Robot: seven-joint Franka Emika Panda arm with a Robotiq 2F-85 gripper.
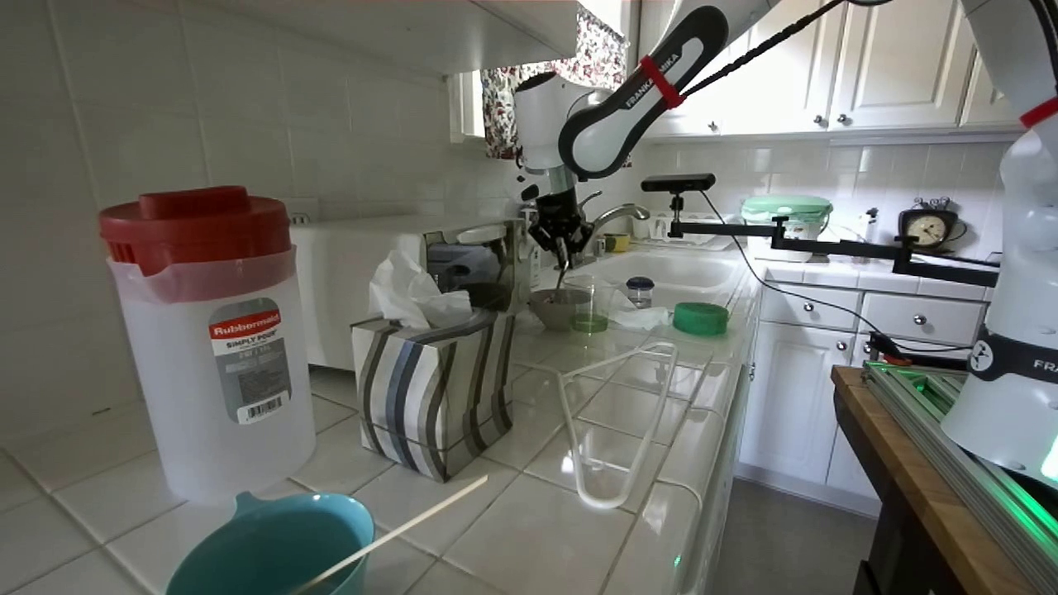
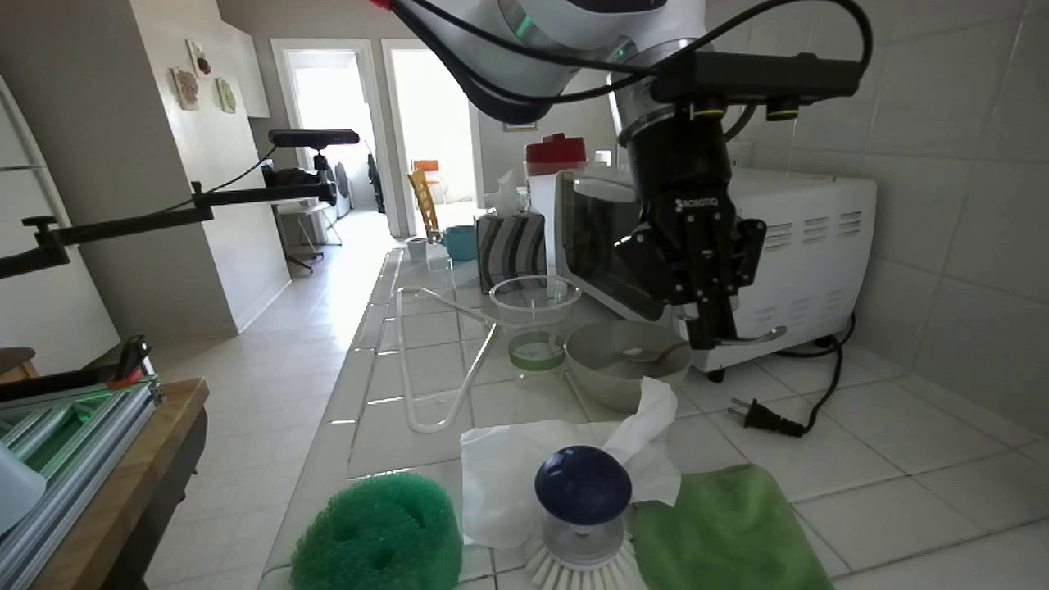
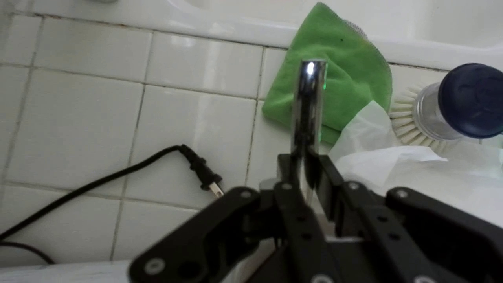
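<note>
My gripper (image 2: 710, 328) is shut on the handle of a shiny metal spoon (image 2: 758, 337). The handle end sticks out past the fingertips (image 3: 304, 165) in the wrist view (image 3: 308, 94). The spoon's scoop dips into a grey bowl (image 2: 610, 385), tilted toward the bowl's inside. The bowl also shows in an exterior view (image 1: 545, 312), below the gripper (image 1: 564, 240). A clear plastic cup with a green band (image 2: 534, 315) stands beside the bowl. In the wrist view the bowl is mostly hidden behind the gripper.
A white toaster oven (image 2: 807, 238) stands close beside the gripper, with its black plug (image 2: 770, 418) on the tiles. Nearby lie white paper (image 2: 508, 459), a dish brush (image 2: 583, 492), a green cloth (image 2: 725, 524) and a green scrubber (image 2: 381, 533). A tissue box (image 1: 438, 388) and wire frame (image 1: 570, 430) stand farther along.
</note>
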